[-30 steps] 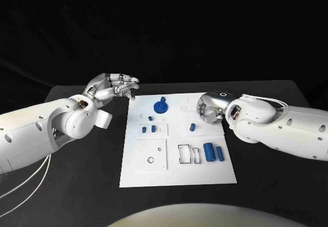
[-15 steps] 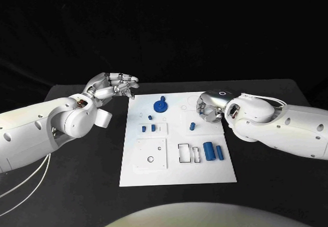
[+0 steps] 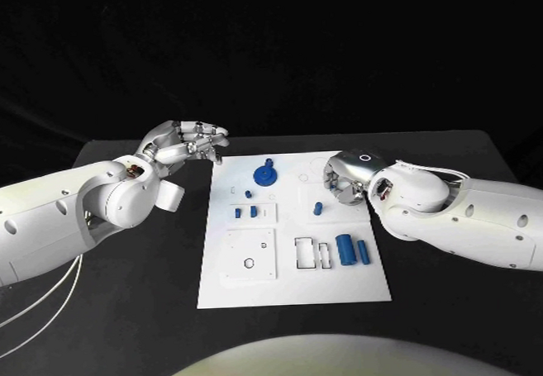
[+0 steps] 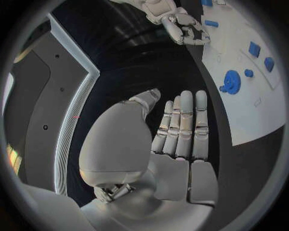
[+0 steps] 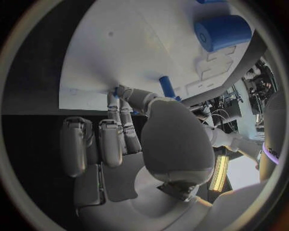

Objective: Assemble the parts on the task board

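The white task board lies mid-table. On it are a blue gear-like part, three small blue pieces, a blue peg and two blue cylinders. My left hand hovers by the board's far left corner; in the left wrist view its fingers lie straight with nothing in the palm. My right hand hangs over the board's right side. In the right wrist view its thumb and fingertips meet at the board on a sliver of a small blue part, beside the peg and a cylinder.
The board has a square inset plate at the near left and rectangular slots beside the cylinders. Black table surrounds the board on all sides. Thin white cables trail from my left arm.
My right arm has drifted slightly left and toward the near side, with its hand staying over the board's right part. The left hand and the parts have not moved.
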Controlling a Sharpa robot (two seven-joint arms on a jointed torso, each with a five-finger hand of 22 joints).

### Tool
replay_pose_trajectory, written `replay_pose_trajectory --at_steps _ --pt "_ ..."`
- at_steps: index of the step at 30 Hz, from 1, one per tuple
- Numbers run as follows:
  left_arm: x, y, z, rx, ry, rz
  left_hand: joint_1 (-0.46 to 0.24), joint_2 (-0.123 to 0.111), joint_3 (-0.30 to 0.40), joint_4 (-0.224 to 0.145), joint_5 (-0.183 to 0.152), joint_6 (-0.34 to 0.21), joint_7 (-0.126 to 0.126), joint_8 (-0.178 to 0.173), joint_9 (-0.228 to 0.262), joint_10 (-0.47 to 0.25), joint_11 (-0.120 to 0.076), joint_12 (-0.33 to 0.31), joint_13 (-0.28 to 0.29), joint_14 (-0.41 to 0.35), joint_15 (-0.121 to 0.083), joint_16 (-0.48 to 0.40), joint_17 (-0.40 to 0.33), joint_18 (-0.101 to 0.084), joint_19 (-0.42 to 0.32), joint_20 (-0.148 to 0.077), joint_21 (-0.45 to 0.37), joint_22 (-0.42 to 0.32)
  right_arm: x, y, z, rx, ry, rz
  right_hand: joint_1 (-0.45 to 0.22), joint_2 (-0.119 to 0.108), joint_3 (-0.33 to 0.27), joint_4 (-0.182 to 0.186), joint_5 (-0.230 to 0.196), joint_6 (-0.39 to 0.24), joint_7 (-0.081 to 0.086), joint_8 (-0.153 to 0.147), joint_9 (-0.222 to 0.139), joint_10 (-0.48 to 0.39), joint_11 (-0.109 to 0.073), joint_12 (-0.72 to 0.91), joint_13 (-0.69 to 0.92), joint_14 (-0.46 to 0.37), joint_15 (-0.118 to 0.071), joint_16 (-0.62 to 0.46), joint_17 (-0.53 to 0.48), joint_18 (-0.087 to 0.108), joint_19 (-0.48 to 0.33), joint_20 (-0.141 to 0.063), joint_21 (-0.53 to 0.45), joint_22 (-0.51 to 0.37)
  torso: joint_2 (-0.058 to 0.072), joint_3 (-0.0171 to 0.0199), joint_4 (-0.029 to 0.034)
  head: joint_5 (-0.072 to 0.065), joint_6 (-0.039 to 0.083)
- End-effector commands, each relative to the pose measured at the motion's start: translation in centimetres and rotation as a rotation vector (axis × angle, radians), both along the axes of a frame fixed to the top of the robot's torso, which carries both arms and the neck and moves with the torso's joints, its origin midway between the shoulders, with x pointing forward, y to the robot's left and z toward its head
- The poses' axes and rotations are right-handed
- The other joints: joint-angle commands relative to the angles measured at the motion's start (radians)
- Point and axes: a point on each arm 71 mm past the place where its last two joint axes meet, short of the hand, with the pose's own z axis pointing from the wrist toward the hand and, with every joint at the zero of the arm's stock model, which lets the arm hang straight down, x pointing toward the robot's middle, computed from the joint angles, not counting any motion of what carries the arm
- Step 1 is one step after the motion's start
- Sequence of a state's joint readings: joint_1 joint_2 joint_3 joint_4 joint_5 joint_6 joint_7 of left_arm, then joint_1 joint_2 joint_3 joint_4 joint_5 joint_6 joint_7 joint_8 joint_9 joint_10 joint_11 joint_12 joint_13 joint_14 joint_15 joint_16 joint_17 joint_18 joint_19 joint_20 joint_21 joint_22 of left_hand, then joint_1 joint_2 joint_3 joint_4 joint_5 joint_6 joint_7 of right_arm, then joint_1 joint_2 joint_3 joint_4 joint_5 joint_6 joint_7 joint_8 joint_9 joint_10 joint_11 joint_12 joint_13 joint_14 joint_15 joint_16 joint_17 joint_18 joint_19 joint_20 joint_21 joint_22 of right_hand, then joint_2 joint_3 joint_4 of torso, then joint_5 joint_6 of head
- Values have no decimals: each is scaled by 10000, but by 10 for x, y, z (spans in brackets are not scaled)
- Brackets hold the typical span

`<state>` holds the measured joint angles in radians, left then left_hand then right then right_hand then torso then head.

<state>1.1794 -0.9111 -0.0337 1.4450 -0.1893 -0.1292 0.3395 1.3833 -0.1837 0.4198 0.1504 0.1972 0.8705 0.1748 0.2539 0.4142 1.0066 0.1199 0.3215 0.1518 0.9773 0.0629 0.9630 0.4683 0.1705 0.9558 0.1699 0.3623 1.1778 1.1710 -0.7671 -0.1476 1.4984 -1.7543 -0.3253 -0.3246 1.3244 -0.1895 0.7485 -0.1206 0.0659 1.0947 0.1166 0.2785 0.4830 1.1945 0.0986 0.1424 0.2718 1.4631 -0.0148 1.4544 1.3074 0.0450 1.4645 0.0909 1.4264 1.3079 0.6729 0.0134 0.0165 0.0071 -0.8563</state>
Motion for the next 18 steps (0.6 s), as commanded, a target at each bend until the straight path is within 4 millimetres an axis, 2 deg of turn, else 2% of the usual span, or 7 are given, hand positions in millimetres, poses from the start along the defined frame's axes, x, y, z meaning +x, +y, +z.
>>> replay_pose_trajectory --at_steps 1,18 --pt "0 -2 0 -66 61 -55 -21 -89 51 -4 -57 -66 35 47 -11 -17 57 27 -11 -79 -3 -47 -17 83 -94 -9 -50 -13 -1 -2 -3 -219 -287 -164 78 55 15 -67 70 55 4 47 9 581 -481 133 264 656 -75 23 682 -154 497 -82 58 2246 2 0 -5 -7 7" --pt "0 -2 -1 -19 189 -133 -91 -135 142 -26 -75 -156 74 40 -36 -96 92 5 -33 -134 31 -126 -35 74 -129 13 -107 -43 -6 -3 7 452 -881 -64 41 64 21 -106 67 113 -25 69 54 649 -512 142 317 658 -107 30 688 -174 534 -101 156 2272 -9 -5 -1 -36 43"
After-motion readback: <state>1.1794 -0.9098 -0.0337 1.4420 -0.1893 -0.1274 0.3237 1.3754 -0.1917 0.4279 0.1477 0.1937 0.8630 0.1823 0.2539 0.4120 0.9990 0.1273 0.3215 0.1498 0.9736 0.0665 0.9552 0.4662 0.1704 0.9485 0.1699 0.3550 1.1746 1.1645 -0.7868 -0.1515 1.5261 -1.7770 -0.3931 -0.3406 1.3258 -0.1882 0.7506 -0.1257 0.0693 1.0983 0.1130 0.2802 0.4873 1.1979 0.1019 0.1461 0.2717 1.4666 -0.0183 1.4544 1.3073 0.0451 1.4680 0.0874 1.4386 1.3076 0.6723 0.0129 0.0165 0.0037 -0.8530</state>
